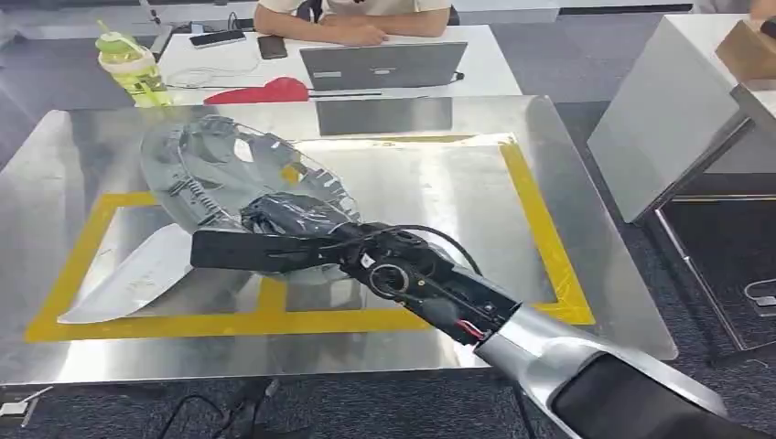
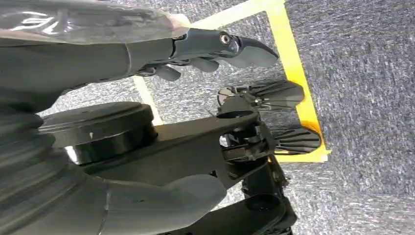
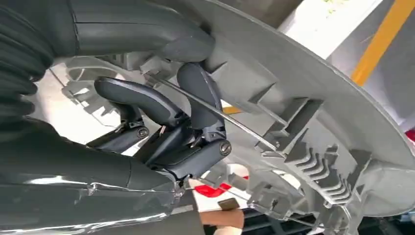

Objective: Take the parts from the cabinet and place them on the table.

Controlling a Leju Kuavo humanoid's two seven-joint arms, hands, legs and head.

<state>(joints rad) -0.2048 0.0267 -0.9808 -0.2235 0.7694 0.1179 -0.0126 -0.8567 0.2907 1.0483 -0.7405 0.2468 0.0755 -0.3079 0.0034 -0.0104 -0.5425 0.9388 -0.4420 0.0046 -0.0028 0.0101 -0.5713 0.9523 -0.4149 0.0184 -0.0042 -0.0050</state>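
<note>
Hubcap [image 1: 229, 174], a grey plastic wheel cover, is tilting over the steel table [image 1: 586, 247] inside the yellow tape, its rim lying in the right hand [image 3: 166, 122], whose fingers [image 3: 195, 88] are curling around it; the left hand [image 2: 215, 49] is hanging empty, fingers loosely apart.

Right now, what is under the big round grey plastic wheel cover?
Under the round grey plastic wheel cover lie the shiny metal table, its yellow tape frame and a flat white sheet. The right hand grips its rim. Whatever lies beneath its middle is hidden.
</note>
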